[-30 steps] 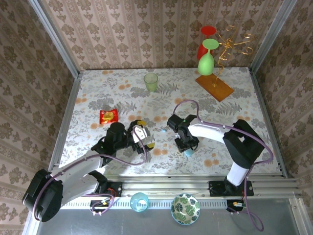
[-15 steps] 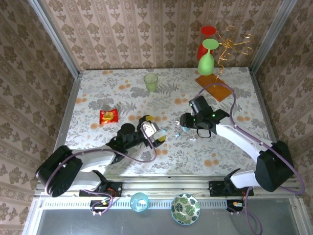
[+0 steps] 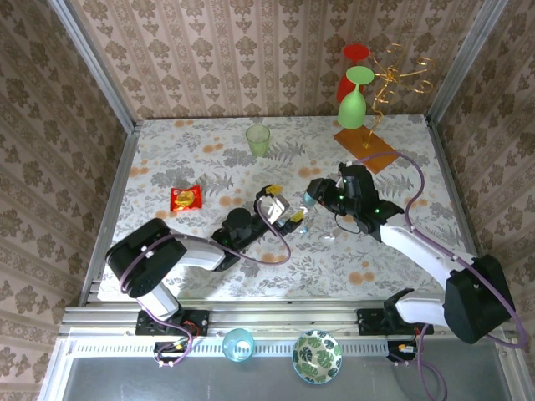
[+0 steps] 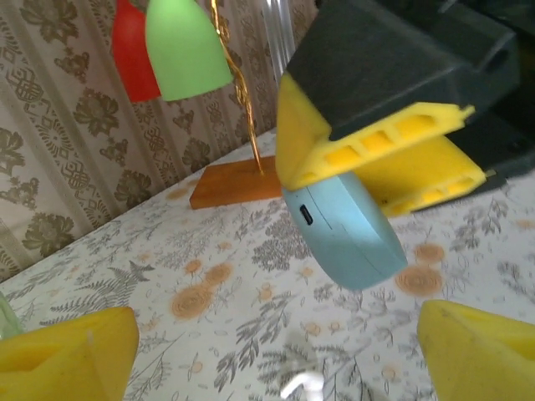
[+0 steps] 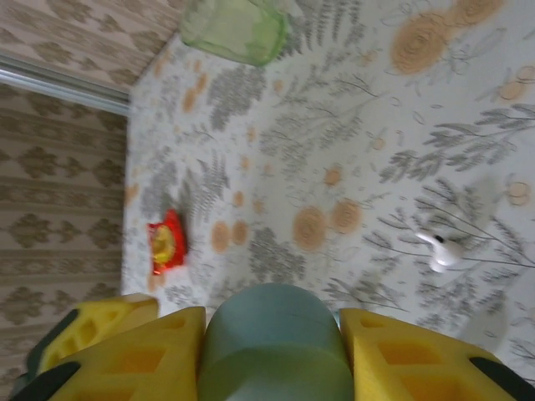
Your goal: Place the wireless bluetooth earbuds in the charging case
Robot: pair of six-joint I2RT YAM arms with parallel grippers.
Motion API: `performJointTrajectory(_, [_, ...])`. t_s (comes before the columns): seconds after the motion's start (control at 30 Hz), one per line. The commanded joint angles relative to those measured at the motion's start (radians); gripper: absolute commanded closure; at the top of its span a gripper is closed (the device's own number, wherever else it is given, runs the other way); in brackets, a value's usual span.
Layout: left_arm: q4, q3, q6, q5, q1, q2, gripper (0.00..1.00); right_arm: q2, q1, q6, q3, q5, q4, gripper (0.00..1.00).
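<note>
Charging case (image 4: 347,234), pale blue, clamped in right tool (image 5: 276,347), raised off tabletop (image 3: 184,159), near-right of green cup (image 3: 258,139). Left tool (image 4: 272,359) spread wide. White earbud (image 5: 440,251) lying on tabletop, farther from cup.

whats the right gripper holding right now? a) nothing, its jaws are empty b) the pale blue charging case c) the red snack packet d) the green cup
b: in the right wrist view the charging case sits clamped between the two yellow fingers of the right gripper.
</note>
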Motion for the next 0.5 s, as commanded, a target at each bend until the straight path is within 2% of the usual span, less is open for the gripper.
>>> performJointTrajectory(0.0, [0.087,0.041,-0.017,-0.042,-0.043,0.014,0.13,-0.050,-0.005,0.071,-0.024,-0.009,0.143,0.62])
performJointTrajectory(0.13, [0.086,0.055,0.047,-0.048,-0.060,0.034,0.14,-0.056,-0.006,0.096,-0.029,-0.043,0.176,0.62])
performJointTrajectory(0.47, [0.086,0.105,0.092,-0.054,-0.061,0.061,0.26,-0.051,-0.006,0.174,-0.052,-0.085,0.257,0.62])
